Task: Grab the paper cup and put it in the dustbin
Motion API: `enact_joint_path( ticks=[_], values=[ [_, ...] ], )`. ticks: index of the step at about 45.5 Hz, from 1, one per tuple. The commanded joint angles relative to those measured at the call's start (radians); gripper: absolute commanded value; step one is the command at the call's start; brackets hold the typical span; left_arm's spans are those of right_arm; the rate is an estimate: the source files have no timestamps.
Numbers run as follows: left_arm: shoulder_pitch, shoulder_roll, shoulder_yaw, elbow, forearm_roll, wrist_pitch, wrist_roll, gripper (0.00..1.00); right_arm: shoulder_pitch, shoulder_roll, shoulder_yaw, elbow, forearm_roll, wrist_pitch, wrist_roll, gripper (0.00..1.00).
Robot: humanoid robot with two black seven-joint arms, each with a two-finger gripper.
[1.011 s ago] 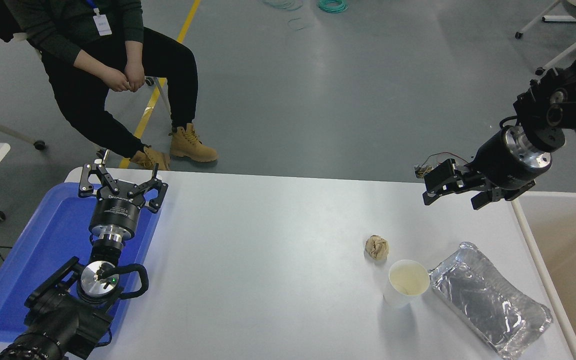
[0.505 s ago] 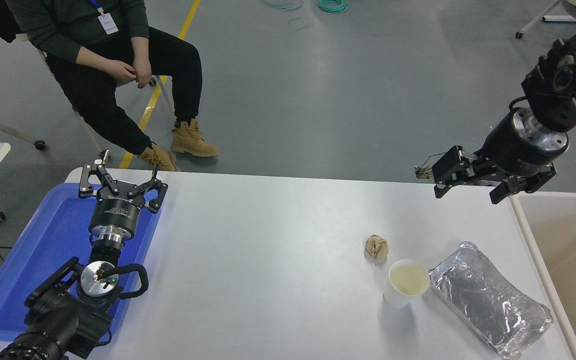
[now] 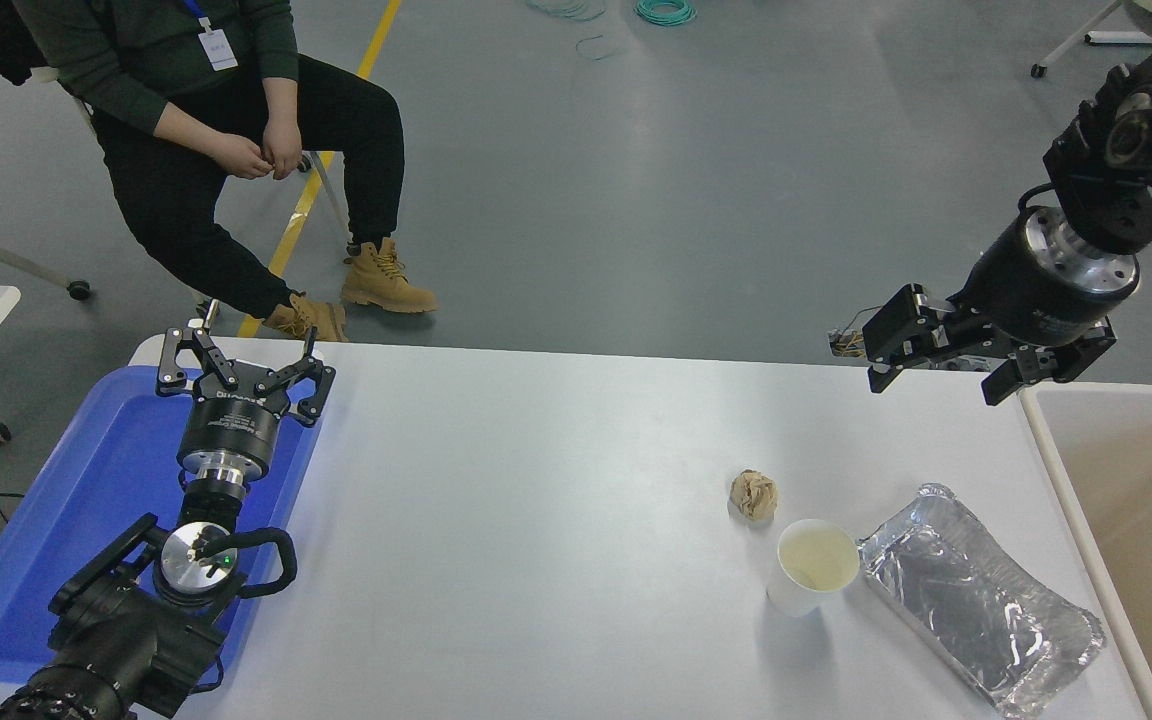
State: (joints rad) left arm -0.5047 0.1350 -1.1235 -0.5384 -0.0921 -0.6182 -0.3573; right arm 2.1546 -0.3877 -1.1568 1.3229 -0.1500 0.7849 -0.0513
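The right gripper (image 3: 941,370) is hanging wide open and empty above the table's far edge, well beyond the paper cup (image 3: 815,566). The cup is standing upright, mouth up, between a crumpled paper ball (image 3: 754,494) and a foil tray (image 3: 981,600), with the dustbin (image 3: 1056,480) just past the tray, keeping the carry short. The left gripper (image 3: 243,373) is sitting parked over the blue tray (image 3: 86,480), far from the cup.

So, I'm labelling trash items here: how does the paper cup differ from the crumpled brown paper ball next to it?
The paper cup is white with a cream inside; the crumpled brown paper ball is tan. The cup keeps its shape, upright with an open round rim, while the ball is a wrinkled lump. The cup is the larger, and it lies nearer the camera. Both rest on the white table, close together but apart, untouched by either gripper.
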Motion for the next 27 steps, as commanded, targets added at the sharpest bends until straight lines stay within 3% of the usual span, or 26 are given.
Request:
enact_joint_path(
  ticks=[1,18,27],
  values=[
    [0.000,0.000,-0.001,0.000,0.000,0.000,0.000,1.00,-0.018,0.030,0.037,-0.001,-0.029,0.001,0.001,1.00],
    [0.000,0.000,-0.001,0.000,0.000,0.000,0.000,1.00,-0.090,0.036,0.039,-0.007,-0.051,0.001,0.001,1.00],
    [0.000,0.000,-0.001,0.000,0.000,0.000,0.000,1.00,-0.232,0.052,0.075,-0.028,-0.091,-0.145,0.001,1.00]
  ],
)
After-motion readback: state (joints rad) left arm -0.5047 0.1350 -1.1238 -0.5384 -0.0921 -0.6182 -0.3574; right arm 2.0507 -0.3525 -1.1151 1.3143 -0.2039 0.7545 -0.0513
